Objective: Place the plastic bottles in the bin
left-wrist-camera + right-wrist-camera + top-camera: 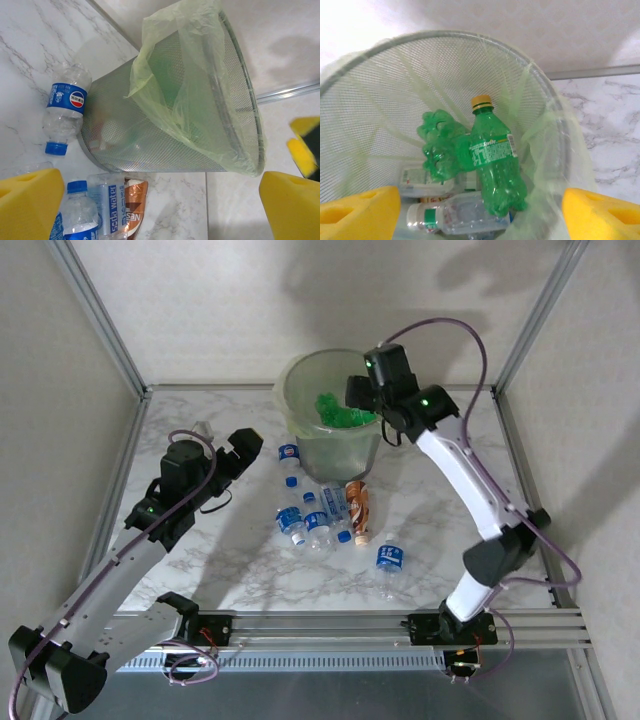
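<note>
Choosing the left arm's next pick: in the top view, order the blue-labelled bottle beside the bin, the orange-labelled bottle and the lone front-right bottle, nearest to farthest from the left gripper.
1. Blue-labelled bottle, just right of the left gripper.
2. Orange-labelled bottle, centre, in front of the bin.
3. Lone bottle, front right.

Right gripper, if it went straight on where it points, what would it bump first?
Probably the Sprite bottle in the bin, straight ahead; depth is hard to judge.
</note>
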You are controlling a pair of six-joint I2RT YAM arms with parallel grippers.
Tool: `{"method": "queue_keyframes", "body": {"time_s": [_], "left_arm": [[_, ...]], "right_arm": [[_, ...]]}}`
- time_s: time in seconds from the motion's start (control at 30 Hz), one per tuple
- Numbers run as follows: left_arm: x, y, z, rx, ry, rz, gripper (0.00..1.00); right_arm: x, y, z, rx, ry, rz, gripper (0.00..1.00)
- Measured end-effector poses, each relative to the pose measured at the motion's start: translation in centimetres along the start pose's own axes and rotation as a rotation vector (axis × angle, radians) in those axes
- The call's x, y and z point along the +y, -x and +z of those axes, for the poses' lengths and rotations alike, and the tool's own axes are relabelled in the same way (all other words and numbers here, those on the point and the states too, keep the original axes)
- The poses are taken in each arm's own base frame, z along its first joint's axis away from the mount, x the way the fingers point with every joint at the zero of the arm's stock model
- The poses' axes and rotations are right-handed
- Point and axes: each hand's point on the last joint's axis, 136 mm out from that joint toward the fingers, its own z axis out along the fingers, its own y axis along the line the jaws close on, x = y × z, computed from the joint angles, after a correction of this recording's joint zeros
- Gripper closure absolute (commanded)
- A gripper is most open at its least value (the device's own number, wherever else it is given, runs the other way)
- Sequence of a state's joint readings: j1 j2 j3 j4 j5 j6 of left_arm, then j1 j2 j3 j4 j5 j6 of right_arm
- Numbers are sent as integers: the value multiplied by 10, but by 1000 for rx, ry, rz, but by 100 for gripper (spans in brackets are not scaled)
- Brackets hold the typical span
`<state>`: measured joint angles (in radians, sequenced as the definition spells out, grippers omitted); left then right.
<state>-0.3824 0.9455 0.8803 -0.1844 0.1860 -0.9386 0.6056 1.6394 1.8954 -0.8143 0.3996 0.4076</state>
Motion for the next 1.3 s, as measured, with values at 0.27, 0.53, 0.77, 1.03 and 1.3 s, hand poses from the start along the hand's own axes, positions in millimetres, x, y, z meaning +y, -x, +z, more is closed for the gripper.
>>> {"method": "queue_keyframes", "body": {"time_s": [0.27,0.53,0.77,1.03,1.3], "left_arm": [[11,-8,6,23,22,-3,8],[22,-17,15,59,49,-6,10],[33,-23,18,71,70,-11,11],[32,-22,19,67,64,-11,12],[35,-24,21,72,72,-12,12]], "right_arm": [[-18,-65,-66,19,52,25,16],[-54,-187,-52,257,-10,65,14],[-70,-277,-46,469,-79,115,8],[-85,-335,-47,613,-146,183,6],[-83,-363,-39,689,-140,206,10]]}}
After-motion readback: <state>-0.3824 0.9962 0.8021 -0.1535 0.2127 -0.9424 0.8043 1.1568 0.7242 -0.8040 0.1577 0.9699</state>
